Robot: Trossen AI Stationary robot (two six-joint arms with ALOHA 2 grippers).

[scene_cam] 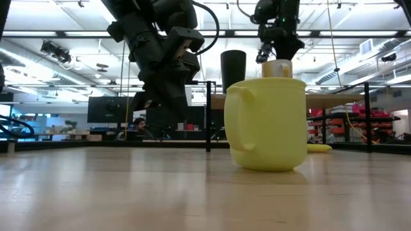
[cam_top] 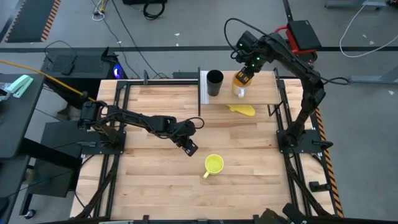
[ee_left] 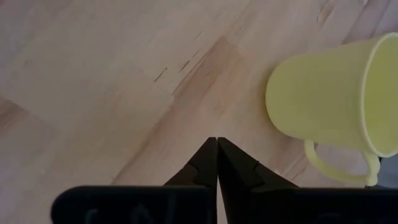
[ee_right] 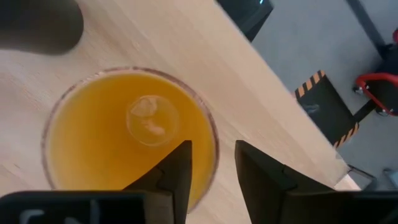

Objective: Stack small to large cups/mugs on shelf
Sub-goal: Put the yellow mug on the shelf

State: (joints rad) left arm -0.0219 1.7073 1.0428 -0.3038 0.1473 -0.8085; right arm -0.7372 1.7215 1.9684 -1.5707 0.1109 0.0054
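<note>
The shelf stands at the table's far side. On it stand the tall black cup and, to its right, the orange mug, both upright on their bases. My right gripper is open just above the orange mug, one finger over its inside and one outside its rim, with a gap on both sides. The yellow mug stands upright on the tabletop, handle toward the near edge. My left gripper is shut and hovers over bare wood to the left of the yellow mug.
A flat yellow floppy object lies on the table just in front of the shelf. Thin dark posts carry the shelf. Bare tabletop spreads to the left and near side of the yellow mug.
</note>
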